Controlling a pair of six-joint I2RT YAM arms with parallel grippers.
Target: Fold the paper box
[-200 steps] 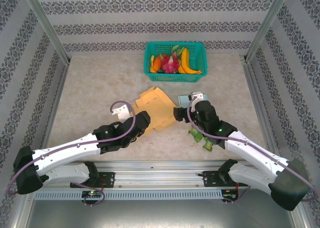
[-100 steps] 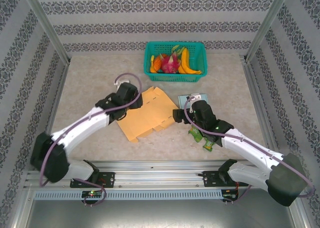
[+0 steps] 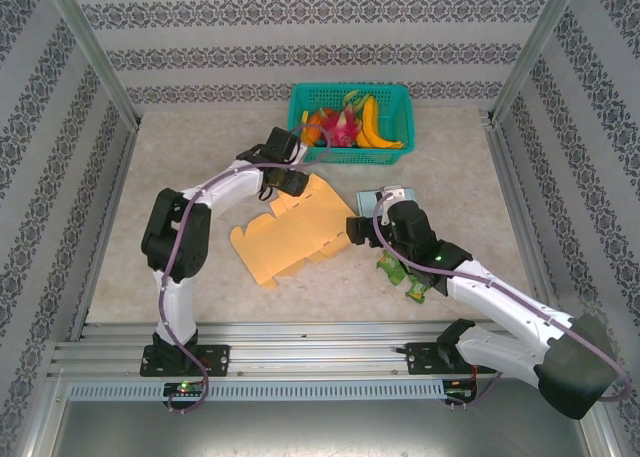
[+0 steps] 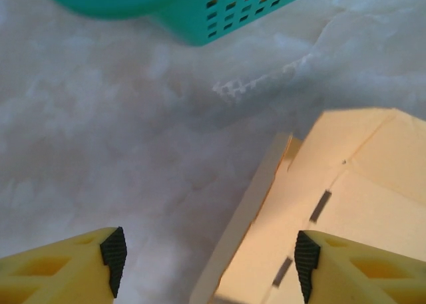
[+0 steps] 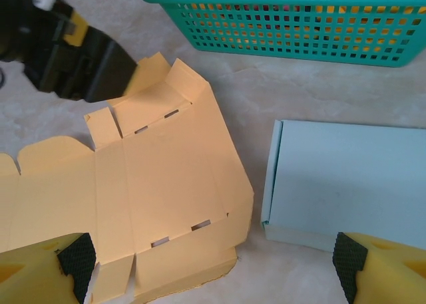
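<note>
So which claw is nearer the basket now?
Left. The left claw sits at the far corner of the sheet, just short of the basket; the right claw is farther back, by its right edge.

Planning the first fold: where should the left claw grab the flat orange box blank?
Probably the upturned end flap nearest the basket, approached from its basket side, where the left claw hovers: that edge stands off the table; the rest lies flat.

Lab robot cell: aluminium frame (image 3: pixel 97 62), wallpapered walls (image 3: pixel 320 37)
</note>
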